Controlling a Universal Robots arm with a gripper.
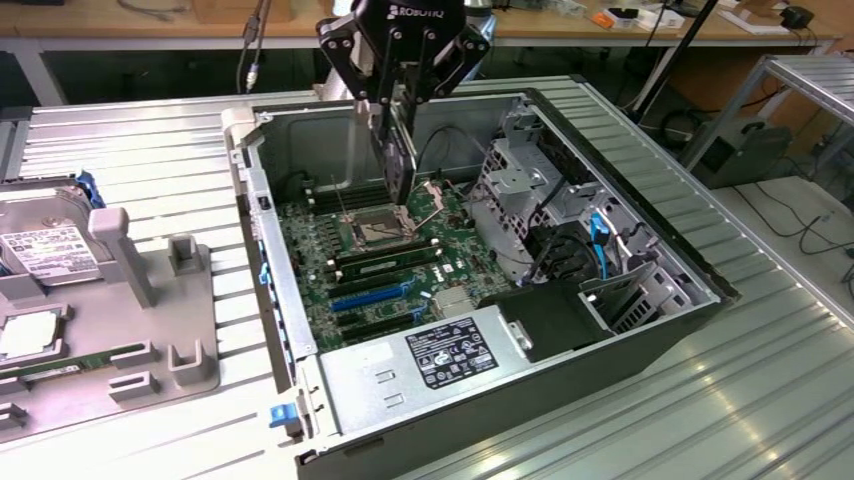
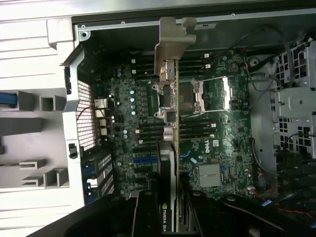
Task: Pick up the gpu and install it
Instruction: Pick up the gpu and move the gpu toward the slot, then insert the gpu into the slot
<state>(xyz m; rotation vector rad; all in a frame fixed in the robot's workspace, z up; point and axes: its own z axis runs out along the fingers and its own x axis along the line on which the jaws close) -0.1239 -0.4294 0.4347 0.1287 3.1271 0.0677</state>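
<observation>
gpu point(image 1: 396, 165) in gripper point(image 1: 398, 108), over motherboard point(image 1: 400, 270), ribbed metal table point(image 1: 134, 150)

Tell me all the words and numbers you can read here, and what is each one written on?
"ROBOTIQ": on the body of the gripper, which grips the gpu.
"NVIDIA QUA", cut off at the picture's edge: on the gpu, in the wrist view.
"DELL": on the green motherboard.
power supply sticker: print too small to read.
hard drive label: print too small to read.
</observation>
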